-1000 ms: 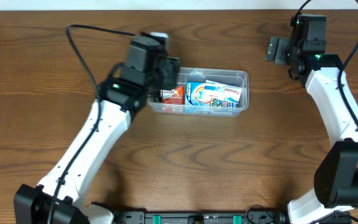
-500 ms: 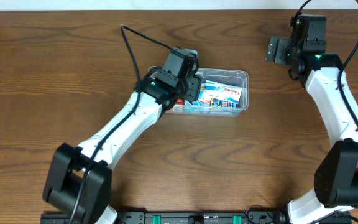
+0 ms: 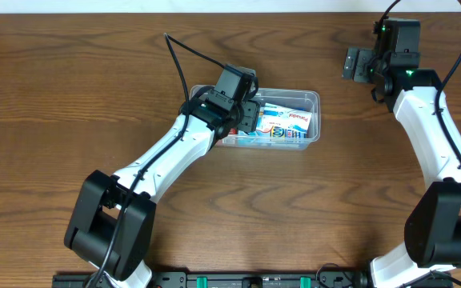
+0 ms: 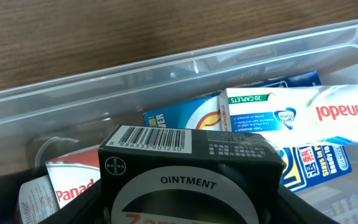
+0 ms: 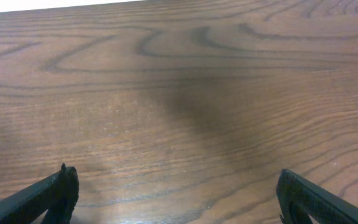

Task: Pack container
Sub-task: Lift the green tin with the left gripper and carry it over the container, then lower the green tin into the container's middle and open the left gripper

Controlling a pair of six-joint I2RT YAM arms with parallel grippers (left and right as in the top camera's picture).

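Note:
The clear plastic container (image 3: 314, 98) lies at the table's middle back; its rim also shows in the left wrist view (image 4: 166, 62). Inside lie a white Panadol box (image 4: 303, 115), a blue box (image 4: 185, 118) under it, and a red and white Panadol box (image 4: 73, 180) at the left. My left gripper (image 3: 245, 114) is over the container's left end, shut on a black ointment box (image 4: 185, 171) held above the packed boxes. My right gripper (image 3: 357, 65) is open and empty at the back right, over bare table (image 5: 179, 124).
The left arm (image 3: 166, 156) reaches diagonally from the front left to the container, its cable looping above. The right arm (image 3: 430, 136) runs along the right side. The table's back edge is well behind the container.
One second ago my left gripper was at the container's left outside edge; it has swung right over the container's left end with the ointment box. The right arm has not moved.

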